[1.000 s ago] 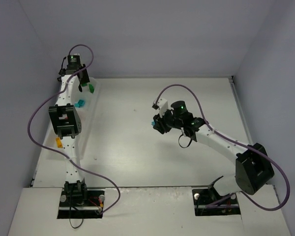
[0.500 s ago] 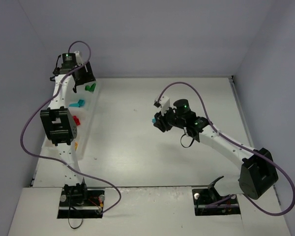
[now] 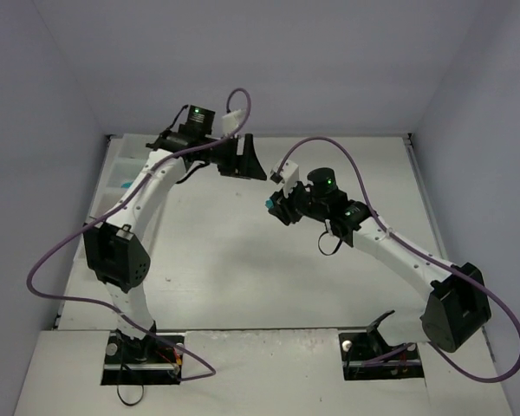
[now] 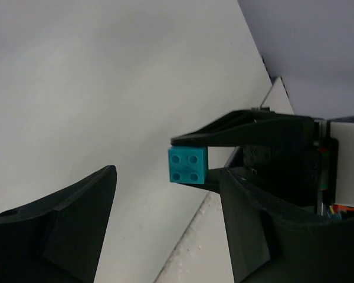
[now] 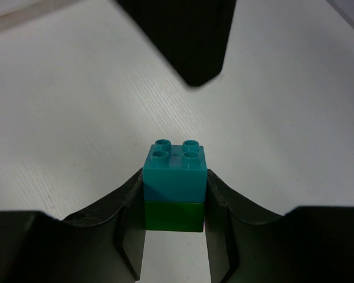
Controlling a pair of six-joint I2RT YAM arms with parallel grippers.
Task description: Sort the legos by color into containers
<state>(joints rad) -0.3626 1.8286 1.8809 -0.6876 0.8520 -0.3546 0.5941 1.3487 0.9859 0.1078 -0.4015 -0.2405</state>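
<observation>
My right gripper (image 3: pixel 272 204) is shut on a small clump of two legos, a teal brick (image 5: pixel 174 168) stacked on a green brick (image 5: pixel 174 217), and holds it above the table's middle. In the right wrist view the clump sits between the two fingers (image 5: pixel 224 200). My left gripper (image 3: pixel 244 161) is open and empty, just up and left of the clump, facing it. In the left wrist view the teal brick (image 4: pixel 187 165) shows stud-face on, beyond my open fingers (image 4: pixel 88 212). The tray of containers (image 3: pixel 121 165) lies at the far left, mostly hidden by the left arm; a teal brick (image 3: pixel 125 185) shows in it.
One black finger of the left gripper (image 5: pixel 183 35) hangs at the top of the right wrist view, close beyond the clump. Grey walls enclose the white table (image 3: pixel 243 269) on three sides. Purple cables loop off both arms.
My left arm has swung from over the tray at the far left across to the middle, ending open beside the right gripper. The right gripper has shifted only slightly with the clump.
</observation>
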